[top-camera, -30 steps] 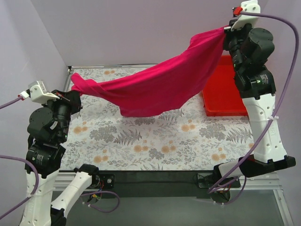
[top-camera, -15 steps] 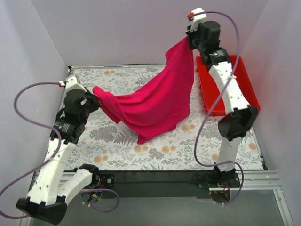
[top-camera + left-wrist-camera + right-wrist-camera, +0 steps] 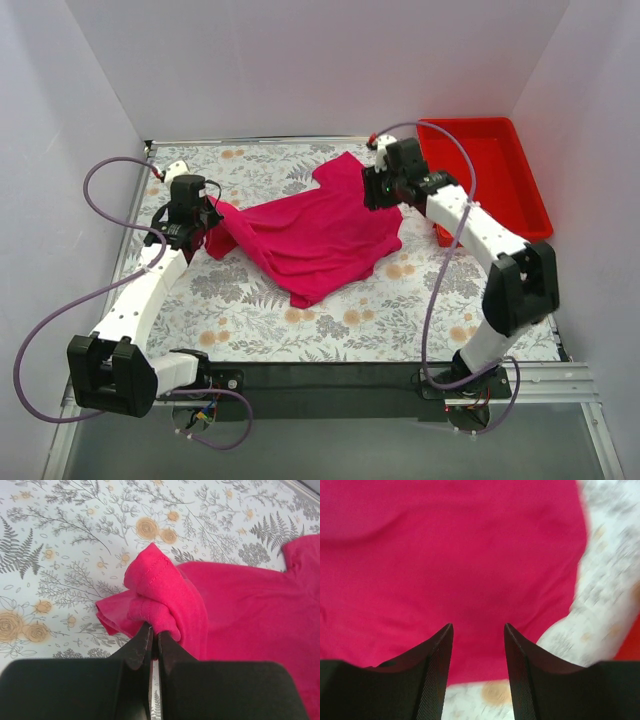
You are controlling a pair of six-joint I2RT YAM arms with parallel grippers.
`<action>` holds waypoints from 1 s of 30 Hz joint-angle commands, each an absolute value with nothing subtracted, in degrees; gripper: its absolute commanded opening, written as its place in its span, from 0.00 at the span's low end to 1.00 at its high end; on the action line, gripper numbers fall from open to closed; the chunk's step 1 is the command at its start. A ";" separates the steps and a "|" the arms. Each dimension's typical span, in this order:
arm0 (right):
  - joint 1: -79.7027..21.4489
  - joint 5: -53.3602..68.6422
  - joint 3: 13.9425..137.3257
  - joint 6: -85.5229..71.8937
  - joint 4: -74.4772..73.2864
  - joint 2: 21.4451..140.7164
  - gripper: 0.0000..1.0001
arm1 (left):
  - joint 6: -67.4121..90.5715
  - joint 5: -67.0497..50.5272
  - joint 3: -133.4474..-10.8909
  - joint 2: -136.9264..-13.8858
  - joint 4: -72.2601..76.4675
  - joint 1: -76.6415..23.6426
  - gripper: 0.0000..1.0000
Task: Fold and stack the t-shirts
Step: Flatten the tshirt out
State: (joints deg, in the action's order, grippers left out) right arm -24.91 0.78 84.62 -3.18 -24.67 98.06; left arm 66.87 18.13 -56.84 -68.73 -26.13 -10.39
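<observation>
The magenta-pink t-shirt (image 3: 320,235) lies crumpled on the floral table cover in the middle of the top view. My left gripper (image 3: 207,222) is at its left edge, shut on a bunched fold of the t-shirt (image 3: 160,605) with the fabric pinched between the fingertips. My right gripper (image 3: 372,190) hovers over the shirt's far right part, its jaws open and empty above the fabric (image 3: 450,555). In the right wrist view the gripper (image 3: 478,626) shows a clear gap between its fingers.
A rigid red plastic bin (image 3: 495,170) stands at the back right, next to the right arm. The floral cloth (image 3: 250,300) covers the table. White walls close in the back and both sides.
Both arms came down from holding the shirt stretched in the air. The shirt now lies on the table. The right gripper let go of it and opened; the left stays shut on it.
</observation>
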 commanded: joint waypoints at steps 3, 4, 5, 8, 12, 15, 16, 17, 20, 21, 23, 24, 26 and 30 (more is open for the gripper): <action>-25.93 6.32 62.00 -14.76 -20.75 85.27 0.42 | 65.39 17.67 -57.57 -67.59 -23.29 -8.96 0.00; -25.93 6.94 59.18 -15.81 -19.70 83.60 0.42 | 65.48 17.41 -56.96 -67.41 -23.29 -8.96 0.00; -25.93 8.16 56.63 -17.65 -17.34 80.54 0.43 | 65.30 17.14 -56.69 -67.33 -23.38 -8.96 0.00; -26.01 10.97 47.22 -21.08 -13.55 76.57 0.43 | 64.69 16.44 -55.90 -67.41 -24.08 -8.96 0.00; -26.02 13.00 39.83 -23.55 -5.74 75.32 0.44 | 64.51 15.12 -55.46 -66.71 -24.52 -8.96 0.00; -26.54 13.71 37.44 -24.61 -1.95 76.64 0.44 | 64.42 14.06 -55.37 -66.53 -25.05 -8.96 0.00; -26.63 13.54 37.18 -24.61 -0.54 77.16 0.45 | 64.34 13.89 -55.37 -66.45 -25.31 -8.96 0.00; -26.80 13.36 37.18 -24.78 1.13 78.47 0.45 | 64.25 13.71 -55.20 -66.36 -25.49 -8.96 0.00; -27.42 13.79 37.35 -24.87 3.95 81.90 0.46 | 64.25 13.36 -54.85 -65.92 -25.66 -8.96 0.00; -27.68 13.97 37.53 -24.79 4.56 82.78 0.46 | 64.25 13.27 -54.50 -65.92 -25.58 -8.96 0.00; -28.56 14.32 38.14 -24.17 5.88 84.98 0.46 | 64.60 12.75 -53.97 -65.83 -25.40 -8.96 0.00; -29.00 14.24 38.32 -23.91 6.15 85.69 0.46 | 64.77 12.48 -53.62 -65.92 -25.31 -8.96 0.00; -29.53 14.50 38.84 -23.65 6.50 87.44 0.46 | 64.95 12.22 -53.35 -65.92 -25.14 -8.96 0.00; -30.41 14.68 40.60 -22.68 6.51 89.21 0.44 | 64.95 12.92 -52.91 -66.00 -24.79 -8.96 0.00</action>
